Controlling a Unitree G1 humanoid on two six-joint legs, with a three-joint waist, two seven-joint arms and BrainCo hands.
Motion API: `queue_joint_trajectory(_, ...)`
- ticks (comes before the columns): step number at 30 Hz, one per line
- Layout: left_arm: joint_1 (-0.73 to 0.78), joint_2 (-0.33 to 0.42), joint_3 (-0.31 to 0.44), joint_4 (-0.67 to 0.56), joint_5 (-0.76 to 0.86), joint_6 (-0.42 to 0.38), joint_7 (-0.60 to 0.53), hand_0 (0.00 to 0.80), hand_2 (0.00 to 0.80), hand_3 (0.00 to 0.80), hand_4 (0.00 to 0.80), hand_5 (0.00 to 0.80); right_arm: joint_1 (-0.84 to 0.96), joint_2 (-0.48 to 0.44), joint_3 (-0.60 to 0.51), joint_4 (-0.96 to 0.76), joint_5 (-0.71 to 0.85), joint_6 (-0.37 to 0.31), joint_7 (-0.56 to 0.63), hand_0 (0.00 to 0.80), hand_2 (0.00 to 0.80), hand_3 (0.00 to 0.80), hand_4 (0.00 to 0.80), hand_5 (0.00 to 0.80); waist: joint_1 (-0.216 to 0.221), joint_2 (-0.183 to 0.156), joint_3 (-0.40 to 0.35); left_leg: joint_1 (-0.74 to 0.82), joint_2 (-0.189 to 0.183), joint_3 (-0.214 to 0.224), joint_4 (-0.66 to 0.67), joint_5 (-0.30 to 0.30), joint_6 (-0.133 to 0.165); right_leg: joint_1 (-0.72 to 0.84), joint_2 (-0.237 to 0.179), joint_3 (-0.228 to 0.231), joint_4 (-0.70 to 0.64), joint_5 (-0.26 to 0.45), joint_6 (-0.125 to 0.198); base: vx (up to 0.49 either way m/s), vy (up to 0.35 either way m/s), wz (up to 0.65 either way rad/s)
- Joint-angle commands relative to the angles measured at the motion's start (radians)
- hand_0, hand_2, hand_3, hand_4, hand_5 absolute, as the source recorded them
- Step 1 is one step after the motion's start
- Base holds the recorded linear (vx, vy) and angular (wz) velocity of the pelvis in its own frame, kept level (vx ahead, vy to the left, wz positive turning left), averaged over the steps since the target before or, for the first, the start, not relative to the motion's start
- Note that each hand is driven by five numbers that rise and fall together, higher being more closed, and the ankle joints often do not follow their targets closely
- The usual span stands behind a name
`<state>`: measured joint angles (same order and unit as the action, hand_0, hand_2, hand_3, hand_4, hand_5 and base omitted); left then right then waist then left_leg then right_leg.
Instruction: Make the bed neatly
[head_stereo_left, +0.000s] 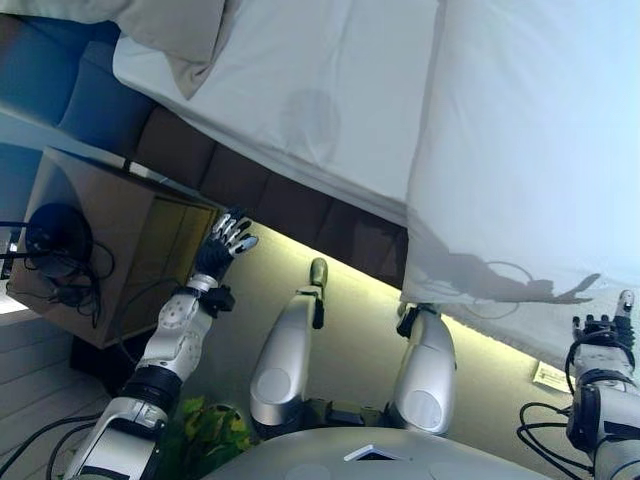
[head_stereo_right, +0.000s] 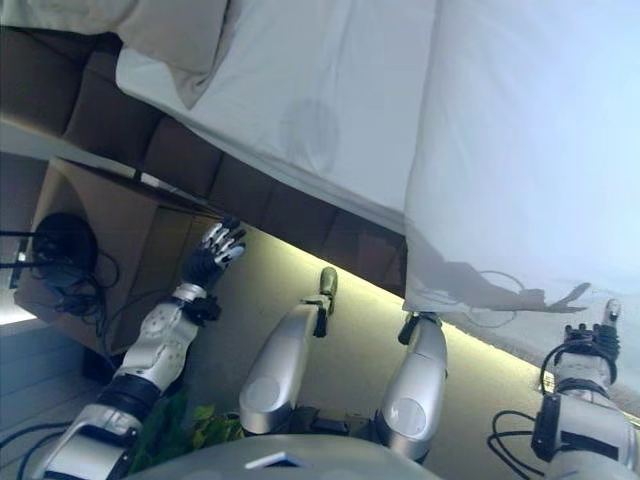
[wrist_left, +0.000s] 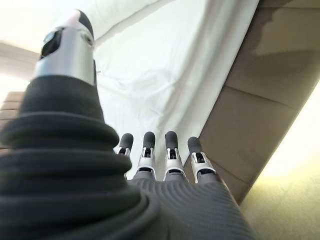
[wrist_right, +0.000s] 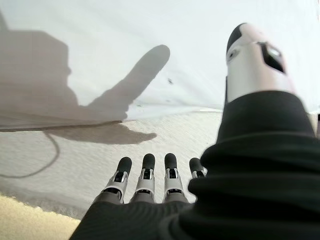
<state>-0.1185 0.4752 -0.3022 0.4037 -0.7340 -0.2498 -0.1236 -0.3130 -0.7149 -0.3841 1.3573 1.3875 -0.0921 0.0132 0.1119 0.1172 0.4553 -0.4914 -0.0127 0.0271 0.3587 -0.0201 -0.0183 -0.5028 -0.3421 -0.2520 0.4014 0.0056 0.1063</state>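
The bed (head_stereo_left: 330, 120) lies across the top of the view with a white sheet over it. A white duvet (head_stereo_left: 530, 150) covers its right part and hangs over the near side. A beige pillow (head_stereo_left: 170, 30) lies at the top left. My left hand (head_stereo_left: 222, 248) is open, fingers straight, raised beside the brown padded bed frame (head_stereo_left: 260, 200) and touching nothing. My right hand (head_stereo_left: 600, 335) is open at the lower right, just before the hanging duvet edge (wrist_right: 150, 125), holding nothing. The left wrist view shows the sheet (wrist_left: 165, 80) past my fingers.
A wooden nightstand (head_stereo_left: 110, 250) stands at the left with a dark round device (head_stereo_left: 58, 232) and cables on it. A light strip glows under the bed frame (head_stereo_left: 340, 265). Beige carpet (head_stereo_left: 350, 350) lies before the bed. A small card (head_stereo_left: 553, 377) lies on the floor.
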Motion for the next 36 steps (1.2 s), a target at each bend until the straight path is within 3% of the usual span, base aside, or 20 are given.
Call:
queue_joint_trajectory(1,0.019,0.025,-0.010,-0.062,-0.046,-0.059,0.000,0.000,0.000,0.000,0.000,0.000,0.020,-0.110,-0.042,0.043,0.010,0.017,-0.024,0.000,0.000,0.000,0.000,0.000,0.006,0.039,-0.020,0.000,0.060,-0.051,0.006,-0.039,-0.044,-0.080,-0.059,0.065,0.091,-0.001,0.074,-0.023,0.044,0.07)
queue_joint_trajectory(6,0.026,0.026,-0.003,-0.084,-0.057,-0.082,0.005,0.000,0.000,0.000,0.000,0.000,-0.058,-0.181,-0.018,0.074,0.000,0.058,-0.045,0.000,0.000,0.000,0.000,0.000,0.016,0.075,0.008,-0.032,0.052,-0.042,-0.021,-0.008,-0.042,-0.114,-0.060,0.068,0.080,0.002,0.077,-0.034,0.029,0.03)
queue_joint_trajectory(14,0.023,0.020,0.010,-0.173,-0.094,-0.087,-0.007,0.000,0.000,0.000,0.000,0.000,-0.158,-0.229,0.026,0.070,-0.032,0.068,-0.073,0.000,0.000,0.000,0.000,0.000,0.031,0.128,0.049,-0.085,0.031,-0.032,-0.050,0.040,-0.038,-0.161,-0.072,0.068,0.080,0.002,0.075,-0.037,0.041,-0.03)
queue_joint_trajectory(23,0.026,0.022,0.028,-0.228,-0.121,-0.079,-0.029,0.000,0.000,0.000,0.000,0.000,-0.226,-0.193,0.090,0.003,-0.100,0.041,0.115,0.000,0.000,0.000,0.000,0.000,0.054,0.139,0.064,-0.088,0.038,-0.035,-0.075,0.046,-0.047,-0.149,-0.083,0.049,0.081,-0.028,0.088,0.029,-0.003,0.03)
queue_joint_trajectory(34,0.035,0.026,0.024,-0.216,-0.160,-0.044,-0.069,0.000,0.000,0.000,0.000,0.000,-0.286,-0.186,0.153,-0.022,-0.250,0.058,0.176,0.000,0.000,0.000,0.000,0.000,0.084,0.133,0.027,-0.061,0.039,-0.037,-0.058,0.044,-0.050,-0.094,-0.118,0.012,0.125,-0.055,0.083,0.043,0.045,0.04)
queue_joint_trajectory(35,0.035,0.027,0.023,-0.213,-0.165,-0.042,-0.072,0.000,0.000,0.000,0.000,0.000,-0.290,-0.186,0.155,-0.022,-0.251,0.061,0.174,0.201,0.201,0.201,0.201,0.201,0.087,0.132,0.023,-0.058,0.038,-0.037,-0.056,0.043,-0.050,-0.088,-0.122,0.009,0.126,-0.054,0.084,0.045,0.037,0.10)
queue_joint_trajectory(36,0.033,0.028,0.023,-0.213,-0.166,-0.037,-0.072,0.000,0.000,0.000,0.000,0.000,-0.295,-0.185,0.156,-0.020,-0.251,0.066,0.171,0.568,0.568,0.568,0.568,0.568,0.091,0.131,0.020,-0.055,0.038,-0.036,-0.055,0.042,-0.049,-0.081,-0.125,0.005,0.126,-0.053,0.084,0.032,0.033,0.13)
